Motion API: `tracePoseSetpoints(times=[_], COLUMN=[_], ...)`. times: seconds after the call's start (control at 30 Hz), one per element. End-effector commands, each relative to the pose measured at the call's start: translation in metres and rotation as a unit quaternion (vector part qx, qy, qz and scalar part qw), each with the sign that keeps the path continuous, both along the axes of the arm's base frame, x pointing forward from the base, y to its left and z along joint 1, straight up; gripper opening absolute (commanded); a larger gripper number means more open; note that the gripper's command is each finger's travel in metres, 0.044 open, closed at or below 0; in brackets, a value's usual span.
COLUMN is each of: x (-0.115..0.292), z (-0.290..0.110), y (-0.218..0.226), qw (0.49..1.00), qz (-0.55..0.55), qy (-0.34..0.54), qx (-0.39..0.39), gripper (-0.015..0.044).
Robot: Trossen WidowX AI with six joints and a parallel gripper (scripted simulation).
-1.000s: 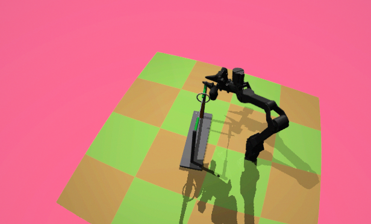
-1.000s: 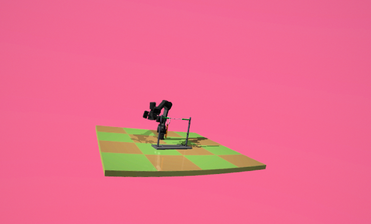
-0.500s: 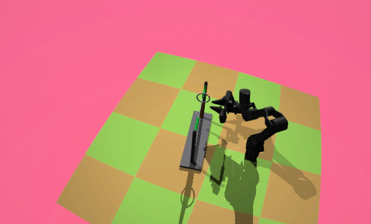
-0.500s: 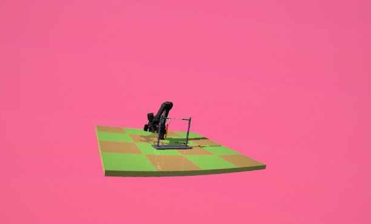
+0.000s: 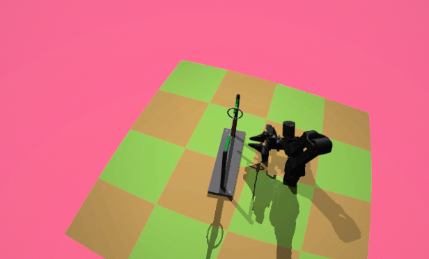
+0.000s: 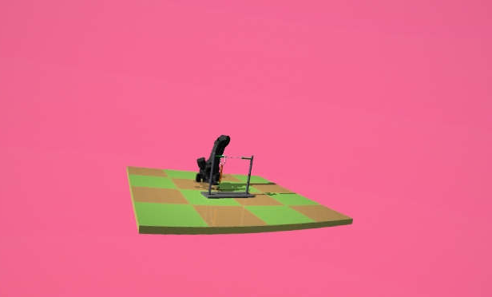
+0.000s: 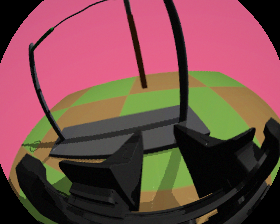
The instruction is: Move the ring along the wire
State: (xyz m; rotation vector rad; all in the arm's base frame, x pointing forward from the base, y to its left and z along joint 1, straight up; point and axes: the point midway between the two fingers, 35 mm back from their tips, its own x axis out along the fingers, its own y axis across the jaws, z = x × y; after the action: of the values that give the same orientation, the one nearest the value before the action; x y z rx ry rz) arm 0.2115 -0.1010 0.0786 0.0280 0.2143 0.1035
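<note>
Left of centre in the top view, a grey base plate (image 5: 216,181) carries two dark posts joined by the wire (image 5: 230,139); the ring (image 5: 235,113) encircles the green stretch beside the far post (image 5: 237,98), toward the upper middle of the frame, with the orange handle (image 5: 233,128) hanging below it. To the right, the tool (image 5: 258,143) sits low over the checkered surface (image 5: 152,163), beside the plate and apart from it, fingers pointing toward the frame. The fingers stand partly apart with nothing between them; the wrist view shows the plate and checkered surface through the gap. Farther right, the arm (image 5: 298,153) is folded over its base. Judged from the layout, the pickup is not yet made: the current step is the approach to the handle. The next move calls for raising and advancing the tool toward the upper middle, straddling the handle below the ring, and keeping every link off the thin grey span.
</note>
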Motion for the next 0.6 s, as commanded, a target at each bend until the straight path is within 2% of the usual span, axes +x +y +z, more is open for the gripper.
tracePoseSetpoints(times=[0.0, 0.3, 0.57], x=[0.007, 0.043, 0.049], z=[0.007, 0.039, 0.042], y=[0.001, 0.007, 0.008], qw=[1.0, 0.999, 0.999], qz=[0.005, 0.018, 0.018], qy=[-0.004, -0.024, -0.026], qx=[-0.008, -0.023, -0.023], gripper=[0.016, 0.016, 0.016])
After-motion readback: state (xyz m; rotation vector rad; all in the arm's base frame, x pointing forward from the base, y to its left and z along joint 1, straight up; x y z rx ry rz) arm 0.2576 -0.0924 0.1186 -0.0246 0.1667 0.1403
